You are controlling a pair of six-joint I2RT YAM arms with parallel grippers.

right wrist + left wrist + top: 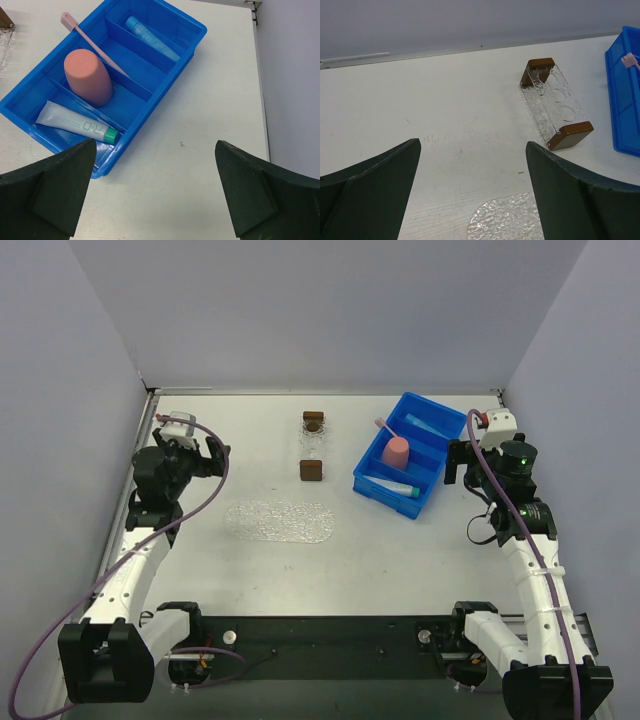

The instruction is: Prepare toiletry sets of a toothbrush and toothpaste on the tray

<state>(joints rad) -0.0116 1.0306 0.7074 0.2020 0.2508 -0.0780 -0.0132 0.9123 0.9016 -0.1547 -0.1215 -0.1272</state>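
- The right gripper, wide open and empty, hovers beside the blue bin.
- The toothbrush lies in that bin, ahead-left of the fingers, its long axis diagonal, one end over the rim.
- The light blue toothpaste and the white toothpaste lie in the outer compartments.
- The left gripper, also open and empty, is near the tray, well apart from the bin.
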